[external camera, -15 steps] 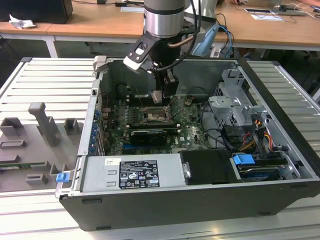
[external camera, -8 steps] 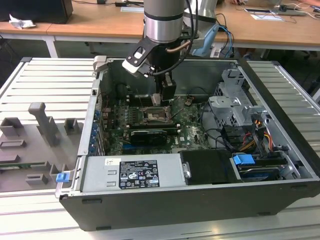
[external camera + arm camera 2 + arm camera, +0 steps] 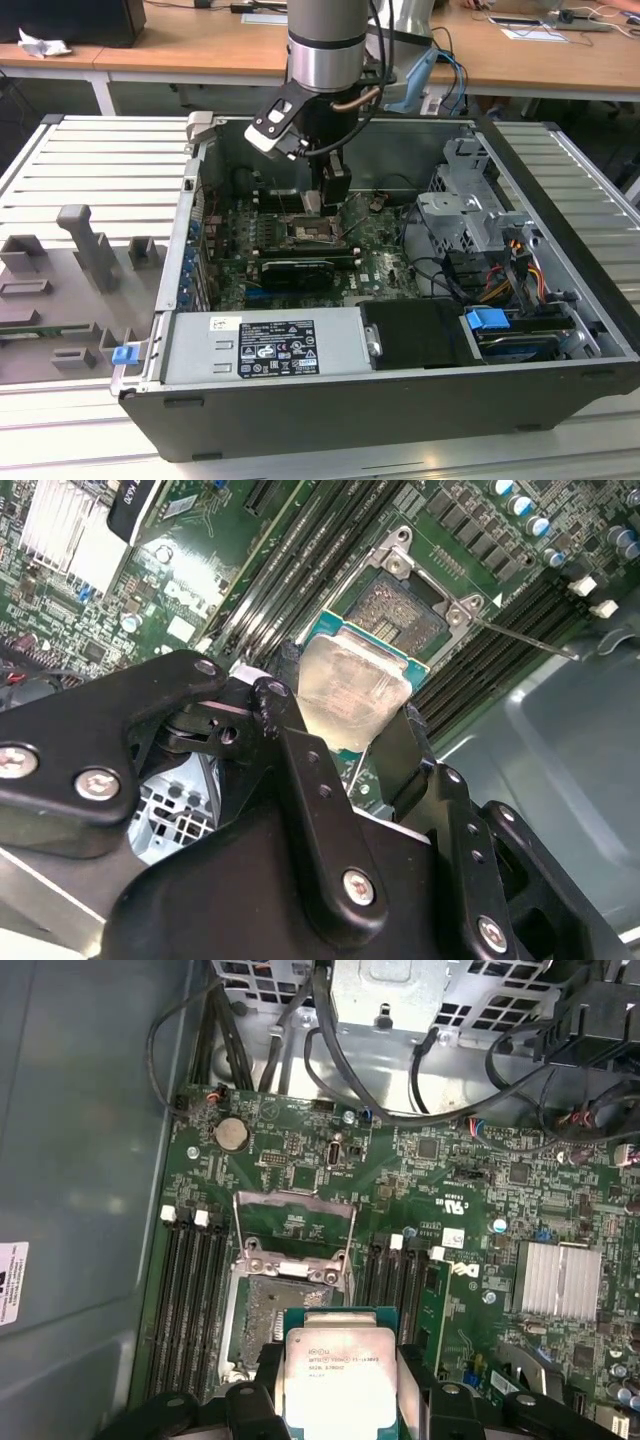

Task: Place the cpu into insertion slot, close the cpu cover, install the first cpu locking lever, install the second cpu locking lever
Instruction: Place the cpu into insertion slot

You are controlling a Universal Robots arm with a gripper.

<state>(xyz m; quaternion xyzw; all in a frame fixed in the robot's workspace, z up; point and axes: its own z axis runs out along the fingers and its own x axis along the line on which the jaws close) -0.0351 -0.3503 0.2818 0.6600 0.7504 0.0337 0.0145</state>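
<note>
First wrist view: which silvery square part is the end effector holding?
The cpu: the smooth flat chip clamped between the end effector's fingers. The ribbed heatsink sits on the motherboard; the cpu cover is a windowed frame.

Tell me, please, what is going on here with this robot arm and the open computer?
The robot's black pincer is shut on the cpu, a small flat square silver-tan chip, above the square dark insertion slot on the green board. The chip is not seated yet. The thin silvery frame of the cpu cover stands flipped open.
</note>
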